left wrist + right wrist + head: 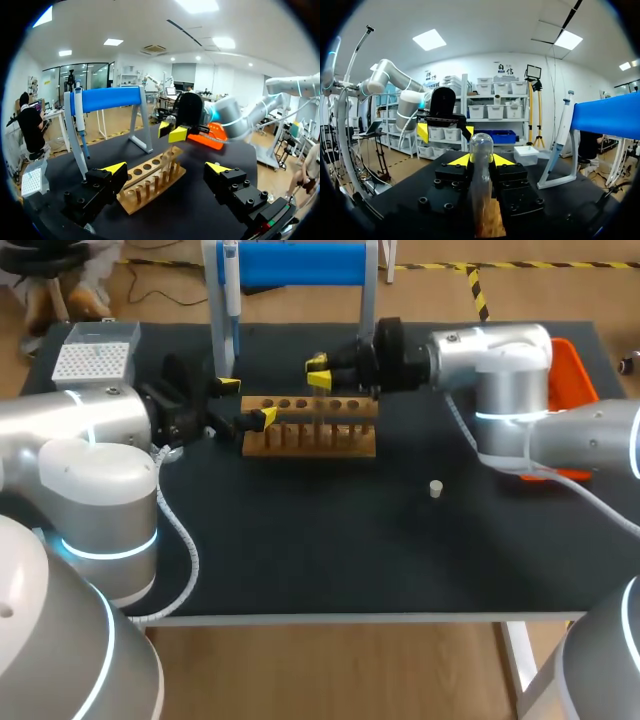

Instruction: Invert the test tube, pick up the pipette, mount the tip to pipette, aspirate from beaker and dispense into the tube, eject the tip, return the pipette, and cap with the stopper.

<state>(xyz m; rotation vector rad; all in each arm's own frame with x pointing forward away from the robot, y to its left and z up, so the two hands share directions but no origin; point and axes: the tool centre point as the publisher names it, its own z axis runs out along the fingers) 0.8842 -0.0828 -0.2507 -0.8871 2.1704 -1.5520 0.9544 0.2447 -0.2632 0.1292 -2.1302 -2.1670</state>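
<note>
Clear glass test tube (pixel 481 150) stands upright, rounded end up, above the slotted wooden rack (pixel 310 430) at mid-table, clamped from both sides by the right gripper (pixel 318 372). From the left: a white perforated tip box (pixel 95 358) at the far corner; the left gripper (pixel 247 402), fingers apart, just beside the rack's left end; a pipette (pixel 230 290) hanging on the blue-barred stand (pixel 305 265); a small white stopper (pixel 436 488) lying alone on the black table (pixel 300 540); an orange tray (pixel 572 365) behind the right arm
</note>
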